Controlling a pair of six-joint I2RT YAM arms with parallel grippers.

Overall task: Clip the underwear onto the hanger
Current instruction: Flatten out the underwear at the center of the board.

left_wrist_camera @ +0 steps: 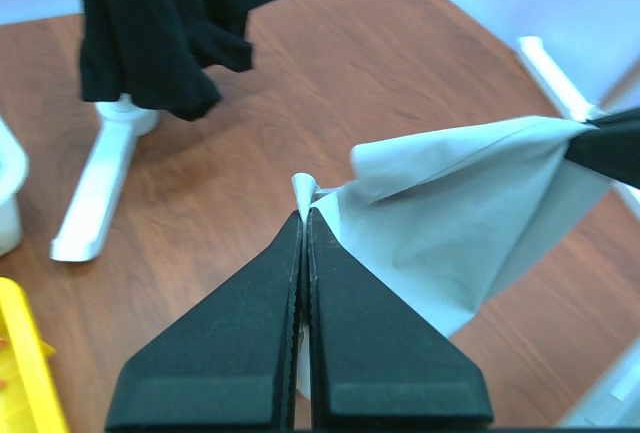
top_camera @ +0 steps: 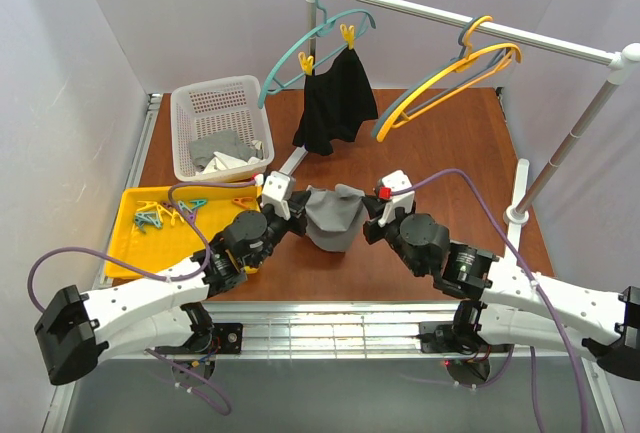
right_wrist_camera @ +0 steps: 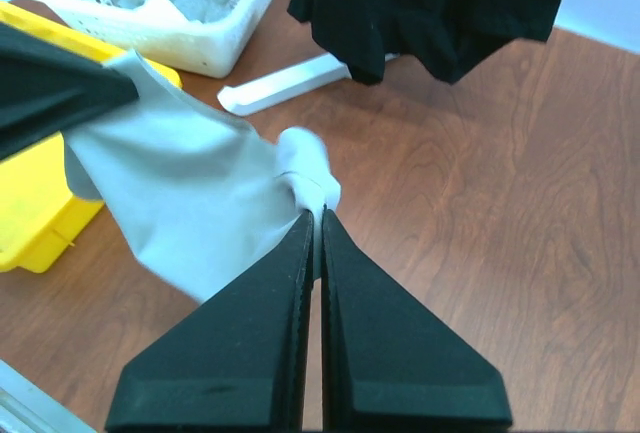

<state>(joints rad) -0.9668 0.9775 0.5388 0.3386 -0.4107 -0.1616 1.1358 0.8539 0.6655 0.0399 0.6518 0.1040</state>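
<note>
**A:** What fills the view?

**B:** A brown wooden table (top_camera: 450, 163). A white metal clothes rail (top_camera: 430, 10) stands across its far side.

**A:** And the hanger?

**B:** The thin yellow-orange plastic hanger (top_camera: 495, 52) hooks over that rail at the far right, with nothing on it.

**A:** Where is the underwear?

**B:** The small grey fabric underwear (top_camera: 335, 218) is near the middle, stretched between both arms, well apart from the hanger.

**A:** The jaws?

**B:** The left gripper (left_wrist_camera: 304, 221) is closed on the garment's left corner, and the right gripper (right_wrist_camera: 318, 219) is closed on its right corner.

**A:** Which step is this?

**B:** Probably carrying. The garment looks lifted and spread but not yet clipped. Next it needs to be raised far-right to the hanger with its edge kept taut.
</note>
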